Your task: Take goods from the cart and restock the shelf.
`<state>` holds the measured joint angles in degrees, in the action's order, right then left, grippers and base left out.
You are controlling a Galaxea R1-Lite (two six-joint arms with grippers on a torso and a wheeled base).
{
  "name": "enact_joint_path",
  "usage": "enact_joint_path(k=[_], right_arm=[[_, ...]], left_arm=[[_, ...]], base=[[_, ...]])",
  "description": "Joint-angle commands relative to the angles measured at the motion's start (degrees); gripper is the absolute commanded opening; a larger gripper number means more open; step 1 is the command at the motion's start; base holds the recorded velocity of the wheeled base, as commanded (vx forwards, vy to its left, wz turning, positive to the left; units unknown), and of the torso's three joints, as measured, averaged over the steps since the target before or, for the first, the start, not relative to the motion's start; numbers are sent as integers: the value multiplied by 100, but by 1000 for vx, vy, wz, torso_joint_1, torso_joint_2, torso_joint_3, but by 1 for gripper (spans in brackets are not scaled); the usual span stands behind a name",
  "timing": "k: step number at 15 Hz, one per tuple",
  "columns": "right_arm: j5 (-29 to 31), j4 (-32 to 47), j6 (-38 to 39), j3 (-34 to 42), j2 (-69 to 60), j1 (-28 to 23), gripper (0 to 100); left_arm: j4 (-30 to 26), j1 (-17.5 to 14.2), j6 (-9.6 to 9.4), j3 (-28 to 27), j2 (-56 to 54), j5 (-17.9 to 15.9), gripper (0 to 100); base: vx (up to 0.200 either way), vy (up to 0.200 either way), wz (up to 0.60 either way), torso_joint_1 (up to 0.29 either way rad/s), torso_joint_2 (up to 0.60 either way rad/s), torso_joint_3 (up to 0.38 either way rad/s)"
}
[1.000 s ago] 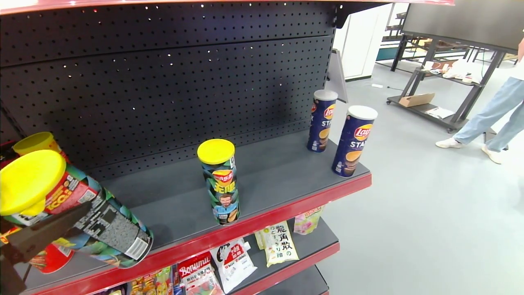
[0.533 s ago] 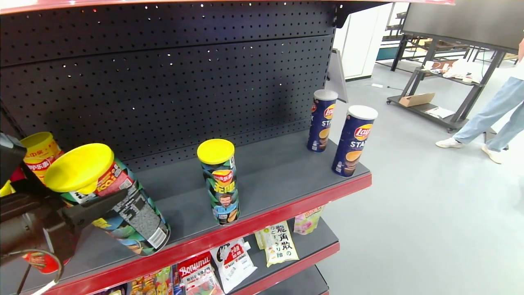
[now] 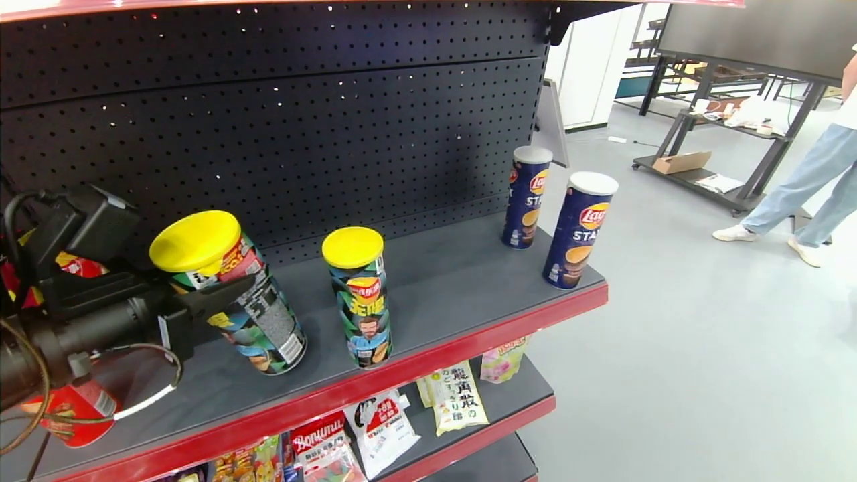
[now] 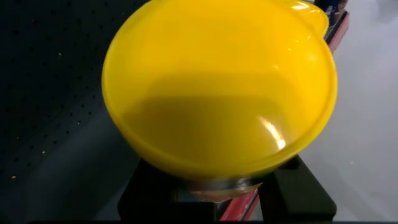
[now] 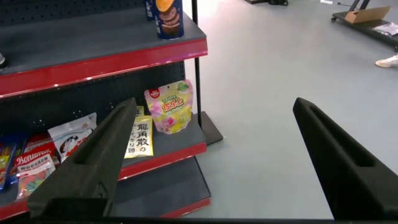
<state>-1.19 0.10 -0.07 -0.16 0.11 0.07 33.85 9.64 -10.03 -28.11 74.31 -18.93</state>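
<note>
Here the left gripper (image 3: 231,294) clamps a tilted yellow-lidded can (image 3: 268,321) near the front edge of the shelf (image 3: 455,281), while the right gripper (image 5: 214,106) gapes.

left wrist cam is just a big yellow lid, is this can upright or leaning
Observer: Leaning. In the head view the held can tilts, its lid toward the robot's left, with the left gripper clamped on its upper half.
Operator: whats next to it
Observer: An upright yellow-lidded can stands apart from it on its right, near the front edge of the shelf.
Operator: right arm free?
Observer: Yes. The right gripper is open and empty, low down facing a snack bag on a lower shelf.
</note>
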Motion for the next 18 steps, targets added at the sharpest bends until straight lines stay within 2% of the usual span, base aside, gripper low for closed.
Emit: enact_joint_path(k=[1, 2, 4, 6, 14, 15, 17, 18], right_arm=[[-4, -1, -1, -2, -11, 1, 100], [-4, -1, -1, -2, -11, 1, 100], [-4, -1, -1, -2, -11, 1, 100], [-4, -1, -1, 7, -11, 1, 100], [-4, -1, -1, -2, -11, 1, 100], [-4, -1, -1, -2, -11, 1, 100], [-4, -1, -1, -2, -11, 1, 100], [-4, -1, -1, -2, -11, 1, 100]], left_arm=[[16, -15, -16, -397, 637, 21, 0], [78, -15, -69, -502, 795, 30, 0], [1027, -103, -87, -652, 1507, 171, 0], [1510, -103, -95, -704, 1903, 188, 0], [1440, -112, -51, -1346, 2395, 232, 0], [1387, -112, -51, -1416, 2421, 241, 0], [921, -94, -43, -1627, 2491, 250, 0], [921, -94, -43, -1627, 2491, 250, 0]], base=[[0, 0, 0, 0, 0, 0], [0, 0, 0, 0, 0, 0], [0, 0, 0, 0, 0, 0], [0, 0, 0, 0, 0, 0], [0, 0, 0, 0, 0, 0], [0, 0, 0, 0, 0, 0], [0, 0, 0, 0, 0, 0], [0, 0, 0, 0, 0, 0]])
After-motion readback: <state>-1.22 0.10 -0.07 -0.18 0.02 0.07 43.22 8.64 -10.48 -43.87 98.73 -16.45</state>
